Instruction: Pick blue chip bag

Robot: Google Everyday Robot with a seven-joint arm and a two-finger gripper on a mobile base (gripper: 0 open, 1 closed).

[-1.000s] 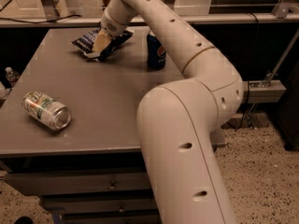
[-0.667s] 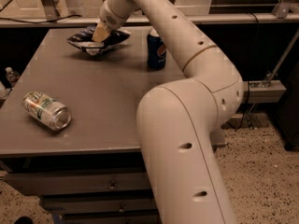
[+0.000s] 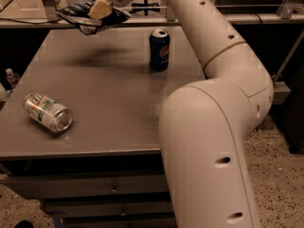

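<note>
The pincer (image 3: 98, 7) is at the top left, above the far end of the bench (image 3: 104, 108), clamped on the blue chip bag (image 3: 75, 11). The bag hangs clear of the surface, casting a shadow below it. A blue can (image 3: 159, 50) stands upright nearby. A green-and-silver can (image 3: 47, 112) lies on its side near the front left edge.

The blue chip bag (image 3: 73, 11) is held in the gripper (image 3: 100, 7), up above the far left of the table (image 3: 109, 108). A standing can (image 3: 159, 50) is set to its right. A lying can (image 3: 47, 112) is found near the front left.
</note>
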